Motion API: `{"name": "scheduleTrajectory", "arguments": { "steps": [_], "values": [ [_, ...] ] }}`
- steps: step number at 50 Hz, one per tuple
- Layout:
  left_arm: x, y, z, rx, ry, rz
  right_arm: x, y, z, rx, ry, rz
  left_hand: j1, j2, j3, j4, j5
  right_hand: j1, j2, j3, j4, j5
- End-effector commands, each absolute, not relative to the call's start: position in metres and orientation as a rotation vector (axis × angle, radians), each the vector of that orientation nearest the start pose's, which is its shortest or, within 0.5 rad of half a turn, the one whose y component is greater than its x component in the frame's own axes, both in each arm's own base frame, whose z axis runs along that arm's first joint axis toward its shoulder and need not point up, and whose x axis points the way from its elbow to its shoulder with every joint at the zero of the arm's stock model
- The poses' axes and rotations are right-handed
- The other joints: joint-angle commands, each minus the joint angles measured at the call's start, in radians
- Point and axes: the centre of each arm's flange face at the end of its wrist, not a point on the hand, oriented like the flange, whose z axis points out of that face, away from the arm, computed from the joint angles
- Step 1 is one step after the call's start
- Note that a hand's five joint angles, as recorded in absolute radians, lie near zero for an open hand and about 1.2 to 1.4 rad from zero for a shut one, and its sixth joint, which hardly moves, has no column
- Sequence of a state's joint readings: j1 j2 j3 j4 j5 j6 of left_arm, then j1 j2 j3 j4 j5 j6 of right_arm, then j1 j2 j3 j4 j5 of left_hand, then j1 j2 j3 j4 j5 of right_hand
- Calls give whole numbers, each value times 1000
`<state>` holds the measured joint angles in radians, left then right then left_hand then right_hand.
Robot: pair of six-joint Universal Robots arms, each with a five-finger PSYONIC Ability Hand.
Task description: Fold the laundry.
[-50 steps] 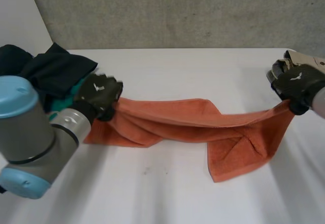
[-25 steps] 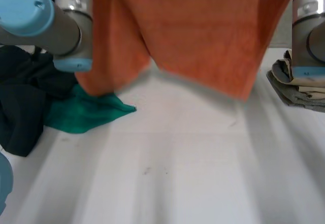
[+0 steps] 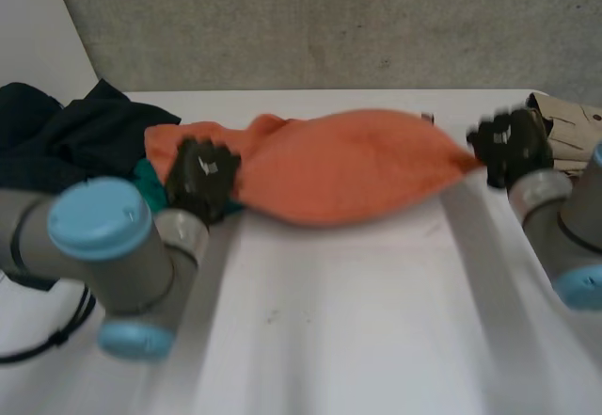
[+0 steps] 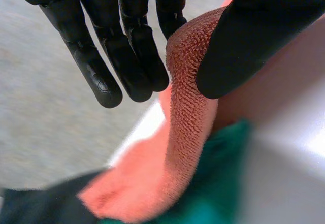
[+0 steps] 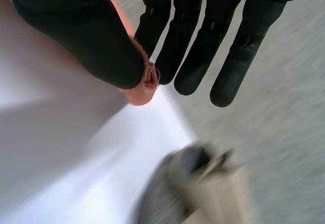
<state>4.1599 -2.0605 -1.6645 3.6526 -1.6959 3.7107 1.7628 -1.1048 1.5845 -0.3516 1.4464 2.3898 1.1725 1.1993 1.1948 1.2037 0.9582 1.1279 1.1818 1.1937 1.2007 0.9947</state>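
Note:
An orange towel [image 3: 348, 166] hangs billowed between my two hands over the far half of the white table [image 3: 357, 321]. My left hand [image 3: 202, 178] holds its left end; in the left wrist view the thumb [image 4: 254, 36] pinches the towel's edge [image 4: 185, 97] against the fingers [image 4: 127, 46]. My right hand [image 3: 508, 147] holds the right end; in the right wrist view a small tip of the towel [image 5: 144, 84] is pinched between thumb [image 5: 86, 36] and fingers [image 5: 203, 46].
A dark garment pile [image 3: 75, 137] and a green cloth [image 3: 146, 182] lie at the far left, the green cloth [image 4: 213, 183] under the towel's left end. Folded beige and grey laundry [image 3: 569, 123] sits at the far right. A grey wall runs behind the table.
The towel was stretched low a second ago, then flung high in front of the camera. Now it has come down toward the far side, ballooned between both hands.

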Motion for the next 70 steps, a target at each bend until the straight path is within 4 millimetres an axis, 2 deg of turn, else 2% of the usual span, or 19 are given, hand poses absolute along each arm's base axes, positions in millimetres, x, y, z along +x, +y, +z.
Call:
{"name": "scheduleTrajectory", "arguments": {
  "steps": [1,5,7,8,10,12,17,22,23,27,30,35,41,48,50,57,59,64,70],
  "values": [
    [-291,-203,140,1220,2072,-1900,174,-323,149,-1270,2495,-1965,224,197,201,193,264,268,215,203,196,227],
    [-282,-185,147,1216,2141,-1824,159,-318,153,-1231,2535,-1959,224,197,201,193,264,268,215,203,196,227],
    [-280,-177,151,1223,2173,-1811,157,-317,156,-1228,2515,-1966,134,107,111,102,173,268,215,203,196,227],
    [-280,-173,153,1225,2189,-1805,158,-316,157,-1232,2505,-1967,63,37,41,32,103,268,215,203,196,227],
    [-279,-167,162,1219,2226,-1818,158,-315,157,-1234,2493,-1963,-329,-356,-351,-360,-289,268,215,203,196,227],
    [-277,-165,172,1197,2235,-1845,159,-314,156,-1230,2482,-1953,-839,-866,-861,-870,-799,268,215,203,196,227],
    [-273,-173,193,1133,2193,-1927,160,-311,153,-1218,2479,-1933,-894,-921,-917,-926,-855,268,215,203,196,227],
    [-256,-213,212,1060,2153,-1998,160,-311,151,-1219,2479,-1928,-883,-909,-905,-914,-843,268,215,203,196,227],
    [-250,-228,216,1071,2140,-2016,160,-310,151,-1219,2480,-1926,-871,-898,-893,-902,-831,268,215,203,196,227],
    [-237,-258,220,1151,2093,-2064,160,-310,150,-1219,2483,-1919,-807,-833,-829,-838,-767,268,215,203,196,227],
    [-232,-275,210,1215,2099,-2048,161,-309,149,-1220,2483,-1916,-757,-783,-779,-788,-717,268,215,203,196,227],
    [-242,-299,185,1401,2109,-2032,161,-309,148,-1220,2484,-1914,-622,-648,-644,-653,-582,268,215,203,196,227],
    [-267,-327,173,1492,2071,-2073,160,-307,145,-1221,2492,-1896,-624,-651,-647,-656,-585,268,215,203,196,227],
    [-293,-342,154,1605,2144,-1992,160,-304,141,-1221,2502,-1871,-642,-669,-664,-673,-602,268,215,203,196,227],
    [-303,-344,143,1675,2162,-1929,160,-304,140,-1223,2502,-1866,-648,-675,-670,-679,-608,268,215,203,196,227],
    [-313,-345,116,1842,2098,-1730,160,-303,139,-1225,2505,-1864,-613,-639,-635,-644,-573,268,215,203,196,227],
    [-314,-345,114,1846,2080,-1716,160,-303,139,-1225,2505,-1864,-537,-563,-559,-568,-497,268,215,203,196,227],
    [-314,-346,114,1802,2081,-1692,160,-303,139,-1226,2508,-1862,-18,-45,-40,-49,22,268,215,203,196,227],
    [-323,-334,126,1792,2057,-1717,160,-304,139,-1234,2508,-1866,116,89,93,84,155,268,215,203,196,227]
  ]
}}
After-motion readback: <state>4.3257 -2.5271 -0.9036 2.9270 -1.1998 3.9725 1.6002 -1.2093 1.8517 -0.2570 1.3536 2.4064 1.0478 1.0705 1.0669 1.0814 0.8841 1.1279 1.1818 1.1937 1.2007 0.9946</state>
